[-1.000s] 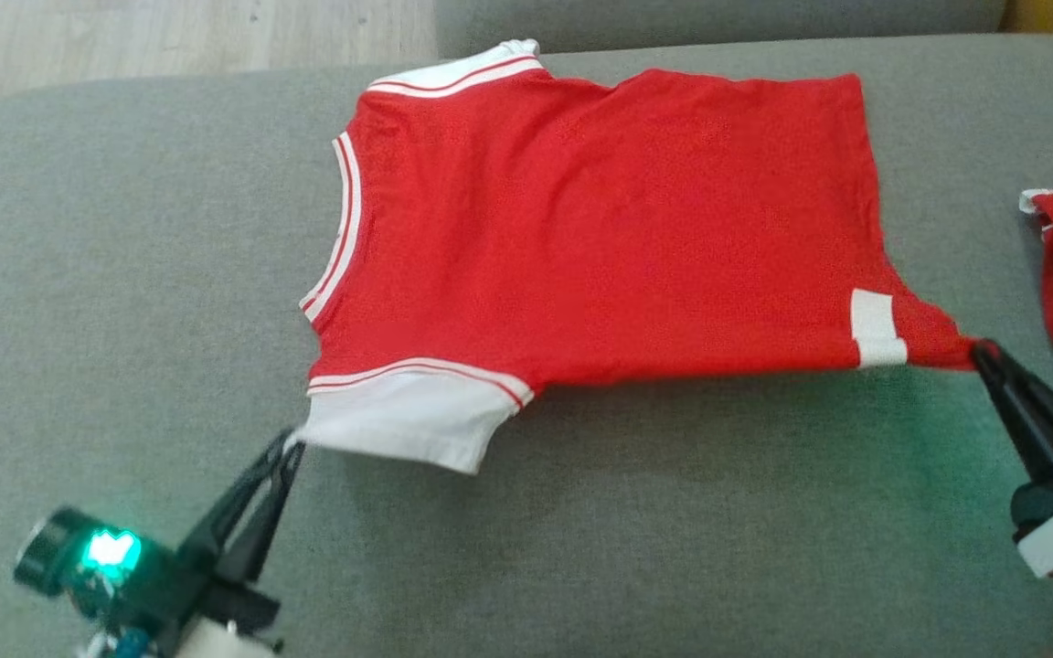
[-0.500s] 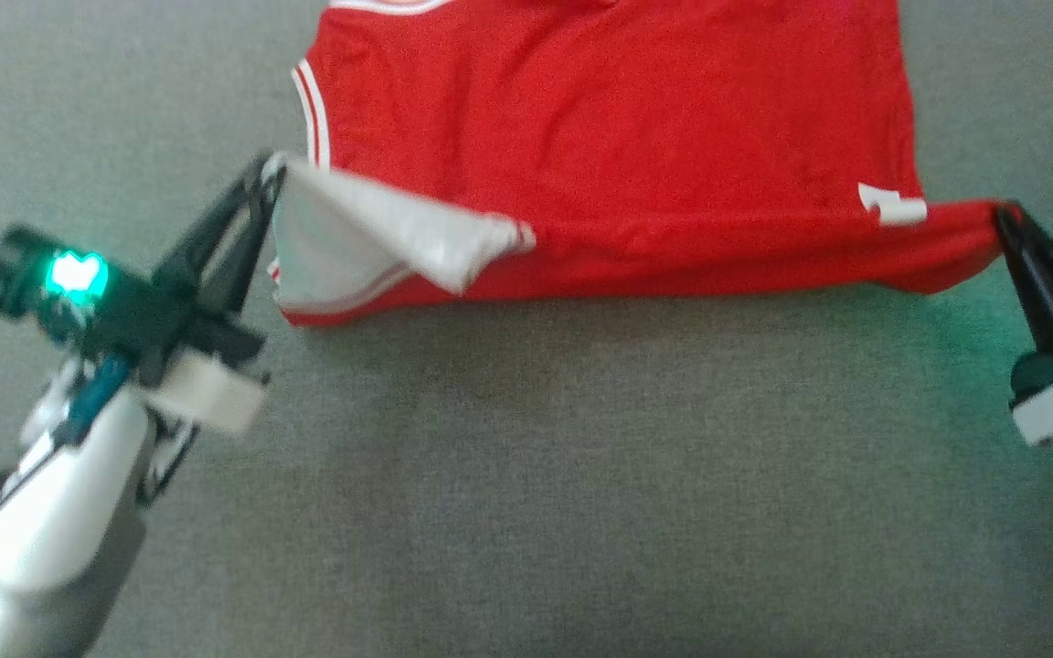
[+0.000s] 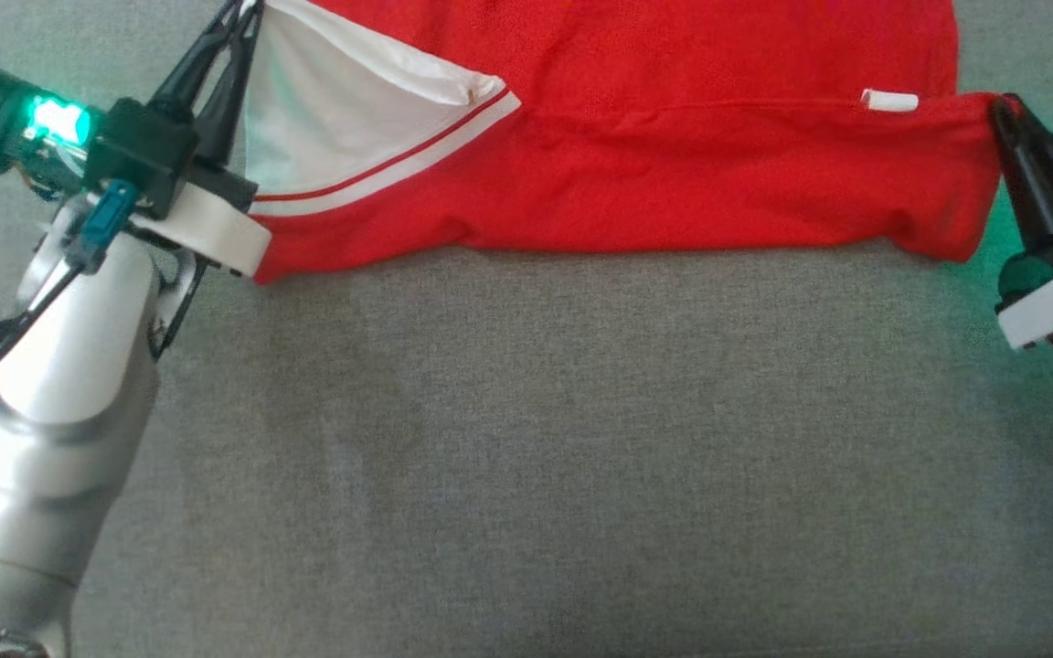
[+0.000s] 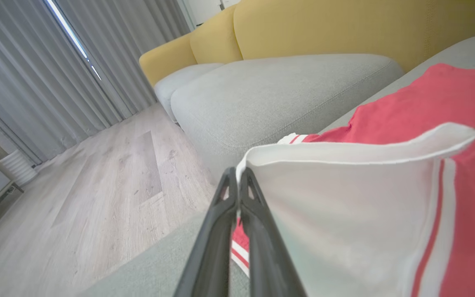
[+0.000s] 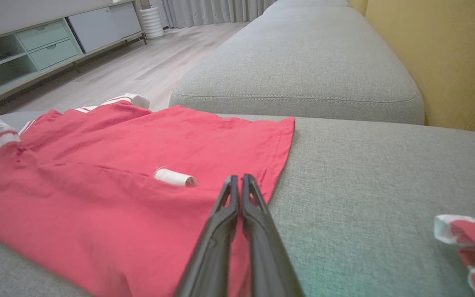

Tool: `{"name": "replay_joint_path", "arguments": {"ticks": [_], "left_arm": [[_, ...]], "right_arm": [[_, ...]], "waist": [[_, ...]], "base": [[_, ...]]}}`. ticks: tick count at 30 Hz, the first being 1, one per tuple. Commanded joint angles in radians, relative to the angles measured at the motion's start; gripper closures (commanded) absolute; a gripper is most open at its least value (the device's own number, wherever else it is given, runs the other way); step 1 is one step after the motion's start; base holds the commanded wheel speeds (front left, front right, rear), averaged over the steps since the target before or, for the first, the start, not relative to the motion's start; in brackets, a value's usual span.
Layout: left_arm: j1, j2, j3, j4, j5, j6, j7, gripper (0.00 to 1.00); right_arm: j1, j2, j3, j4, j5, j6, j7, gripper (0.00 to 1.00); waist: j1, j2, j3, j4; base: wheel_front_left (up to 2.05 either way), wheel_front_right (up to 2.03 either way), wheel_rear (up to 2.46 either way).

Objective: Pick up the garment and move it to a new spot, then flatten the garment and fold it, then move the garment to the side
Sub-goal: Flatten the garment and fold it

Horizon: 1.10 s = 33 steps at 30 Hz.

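Red jersey knit with white trim, the T-shirt (image 3: 636,174) lies across the grey seat cushion (image 3: 526,439) at twelve o'clock in the head view, its near edge raised between two grips. The left gripper (image 3: 241,9), at eleven o'clock, is clenched on the corner of the white sleeve (image 3: 325,110). The right gripper (image 3: 1000,102), at two o'clock, is pinched shut on the hem corner, just beside a small white label (image 3: 889,100). The cloth looks light, thin and quite limp, so it will probably sag wherever it is unsupported and hold no fold unaided. Opposite corners seem the right holds, with the span kept taut. Such narrow tips could let thin fabric slip, and the cushion's coarse weave may drag on it. A second red garment (image 5: 472,243) lies well apart at four o'clock in the right wrist view.
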Motion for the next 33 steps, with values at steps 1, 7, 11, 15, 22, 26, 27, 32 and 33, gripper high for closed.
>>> {"name": "replay_joint_path", "arguments": {"ticks": [1, 7, 11, 15, 22, 26, 27, 32, 33], "left_arm": [[-0.032, 0.027, 0.035, -0.006, -0.003, 0.008, -0.012, 0.00], [0.067, -0.044, 0.084, 0.035, -0.073, 0.084, -0.031, 0.00], [0.213, -0.090, 0.118, 0.019, -0.134, 0.137, -0.035, 0.00], [0.321, -0.115, 0.141, 0.030, -0.174, 0.187, -0.024, 0.00], [0.373, -0.122, 0.159, 0.079, -0.194, 0.269, 0.058, 0.00], [0.383, -0.133, 0.157, 0.087, -0.221, 0.257, 0.112, 0.52], [0.387, -0.137, 0.157, 0.083, -0.233, 0.246, 0.120, 0.91], [0.403, -0.144, 0.156, 0.051, -0.263, 0.211, 0.120, 1.00], [0.405, -0.142, 0.156, 0.039, -0.263, 0.207, 0.112, 1.00]], "right_arm": [[0.002, -0.014, -0.001, -0.013, 0.008, 0.007, -0.006, 0.00], [0.028, 0.037, -0.069, -0.013, -0.028, 0.007, -0.006, 0.00], [0.095, 0.075, -0.137, -0.034, -0.056, 0.007, -0.006, 0.00], [0.159, 0.110, -0.172, -0.048, -0.080, 0.007, -0.006, 0.00], [0.203, 0.145, -0.164, -0.059, -0.102, 0.007, -0.006, 0.00], [0.202, 0.149, -0.148, -0.050, -0.096, 0.007, -0.006, 0.00], [0.202, 0.150, -0.145, -0.044, -0.093, 0.007, -0.006, 0.00], [0.202, 0.159, -0.126, 0.011, -0.065, 0.007, -0.006, 0.00], [0.198, 0.162, -0.118, 0.031, -0.057, 0.007, -0.006, 0.00]], "waist": [[-0.0002, 0.0000, 0.001, -0.003], [-0.0002, 0.0000, -0.023, -0.017], [-0.0002, 0.0000, -0.052, -0.023], [-0.0002, 0.0000, -0.075, -0.030], [-0.0002, 0.0000, -0.097, -0.048], [-0.0002, 0.0000, -0.106, -0.052], [-0.0002, 0.0000, -0.110, -0.052], [-0.0002, 0.0000, -0.132, -0.043], [-0.0002, 0.0000, -0.137, -0.039]], "base": [[0.00, 0.00, 0.00], [0.00, 0.00, 0.00], [0.00, 0.00, 0.00], [0.00, 0.00, 0.00], [0.00, 0.00, 0.00], [0.00, 0.00, 0.00], [0.00, 0.00, 0.00], [0.00, 0.00, 0.00], [0.00, 0.00, 0.00]]}}
